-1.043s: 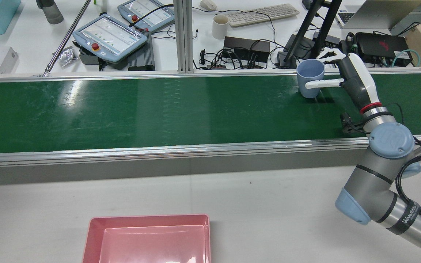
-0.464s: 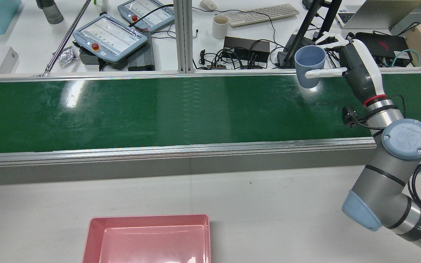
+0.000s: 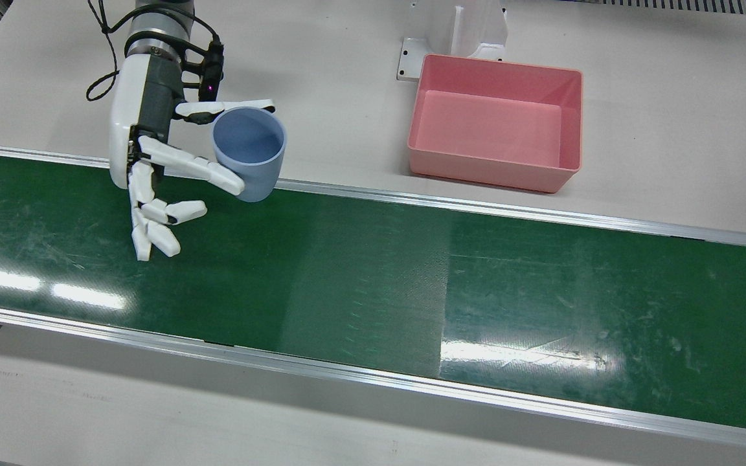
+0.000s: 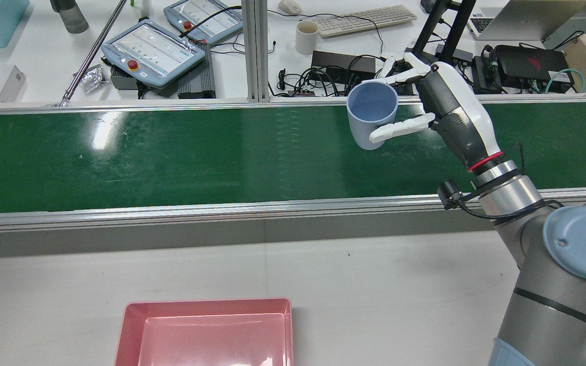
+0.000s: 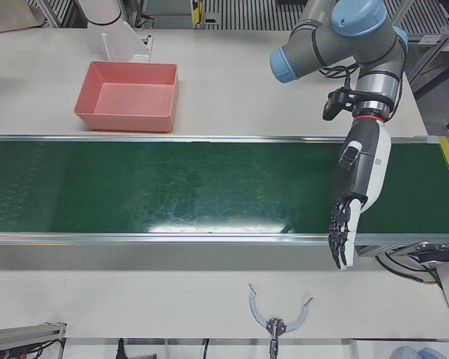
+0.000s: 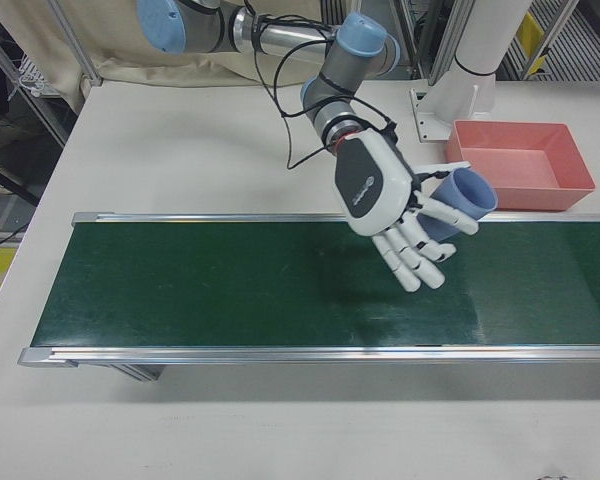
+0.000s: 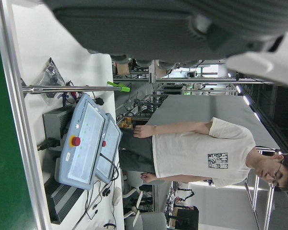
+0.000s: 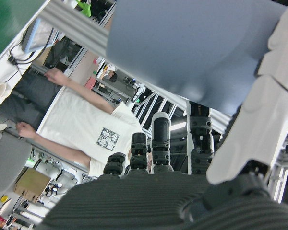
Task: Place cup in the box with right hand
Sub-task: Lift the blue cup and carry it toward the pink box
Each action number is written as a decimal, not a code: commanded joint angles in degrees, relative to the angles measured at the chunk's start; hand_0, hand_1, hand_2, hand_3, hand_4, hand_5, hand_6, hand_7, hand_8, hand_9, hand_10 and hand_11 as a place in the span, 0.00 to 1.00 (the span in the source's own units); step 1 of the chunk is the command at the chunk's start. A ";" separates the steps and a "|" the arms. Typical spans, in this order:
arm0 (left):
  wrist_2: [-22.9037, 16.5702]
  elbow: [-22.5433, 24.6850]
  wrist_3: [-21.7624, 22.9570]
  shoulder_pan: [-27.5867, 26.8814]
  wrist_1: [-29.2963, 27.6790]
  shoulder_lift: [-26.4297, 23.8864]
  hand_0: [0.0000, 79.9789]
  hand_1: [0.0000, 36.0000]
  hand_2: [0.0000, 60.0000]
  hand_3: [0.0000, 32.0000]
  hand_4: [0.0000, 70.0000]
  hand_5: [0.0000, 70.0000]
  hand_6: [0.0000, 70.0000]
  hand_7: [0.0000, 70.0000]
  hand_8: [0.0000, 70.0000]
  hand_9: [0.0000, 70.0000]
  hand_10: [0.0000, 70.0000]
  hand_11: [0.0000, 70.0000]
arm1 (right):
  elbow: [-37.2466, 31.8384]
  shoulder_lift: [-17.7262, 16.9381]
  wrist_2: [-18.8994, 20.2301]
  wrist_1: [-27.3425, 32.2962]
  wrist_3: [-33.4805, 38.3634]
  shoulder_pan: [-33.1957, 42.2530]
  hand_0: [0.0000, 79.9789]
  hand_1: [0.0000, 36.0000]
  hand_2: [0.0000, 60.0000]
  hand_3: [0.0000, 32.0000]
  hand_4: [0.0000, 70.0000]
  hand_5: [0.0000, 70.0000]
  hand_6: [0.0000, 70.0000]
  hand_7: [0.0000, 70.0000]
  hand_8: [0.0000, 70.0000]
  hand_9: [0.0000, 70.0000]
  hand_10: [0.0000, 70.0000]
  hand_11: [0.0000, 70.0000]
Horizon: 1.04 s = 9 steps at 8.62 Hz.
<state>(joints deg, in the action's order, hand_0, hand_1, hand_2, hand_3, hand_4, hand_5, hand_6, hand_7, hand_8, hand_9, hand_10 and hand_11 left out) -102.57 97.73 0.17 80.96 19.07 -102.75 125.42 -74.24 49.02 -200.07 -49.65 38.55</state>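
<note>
Robotics lab: conveyor belt (image 4: 171, 157), teach pendants (image 4: 153, 51).

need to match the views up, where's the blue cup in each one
Front view: cup, upper left, held in the right hand.
Rear view: upper right of centre.
Left-front view: not in it.
Right-front view: right of centre.
Left hand view: not in it.
Right hand view: top.
Shared landmark: pink box.

Beyond the green belt (image 4: 171, 152) lie two pendants (image 4: 153, 51), a keyboard (image 4: 367, 20) with a white mug (image 4: 306, 36) beside it, and cables (image 4: 323, 81). A person (image 7: 201, 151) stands behind that far desk.
</note>
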 commanded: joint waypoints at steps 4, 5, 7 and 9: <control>0.00 0.00 0.00 0.07 0.00 0.00 0.00 0.00 0.00 0.00 0.00 0.00 0.00 0.00 0.00 0.00 0.00 0.00 | 8.26 0.24 1.96 0.30 -15.00 -23.74 0.61 0.29 0.40 0.00 1.00 0.00 0.20 0.93 0.11 0.32 0.12 0.16; 0.00 0.00 0.00 -0.01 0.00 0.00 0.00 0.00 0.00 0.00 0.00 0.00 0.00 0.00 0.00 0.00 0.00 0.00 | 7.65 0.41 1.69 0.65 -18.08 -27.69 0.61 0.27 0.38 0.00 1.00 0.00 0.21 0.95 0.12 0.32 0.12 0.17; 0.00 0.00 0.00 -0.01 0.00 0.00 0.00 0.00 0.00 0.00 0.00 0.00 0.00 0.00 0.00 0.00 0.00 0.00 | 6.51 1.55 1.52 1.35 -22.49 -30.54 0.60 0.26 0.37 0.00 1.00 0.00 0.22 1.00 0.13 0.36 0.14 0.18; 0.00 0.00 0.00 0.07 0.00 0.00 0.00 0.00 0.00 0.00 0.00 0.00 0.00 0.00 0.00 0.00 0.00 0.00 | 5.71 1.64 1.25 1.35 -22.24 -30.46 0.60 0.24 0.33 0.00 1.00 0.00 0.24 1.00 0.17 0.41 0.15 0.20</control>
<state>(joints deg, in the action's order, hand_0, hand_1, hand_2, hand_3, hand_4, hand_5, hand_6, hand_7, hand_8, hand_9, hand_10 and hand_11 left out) -102.57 97.73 0.18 80.95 19.07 -102.74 132.13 -72.93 50.57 -198.92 -71.12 8.81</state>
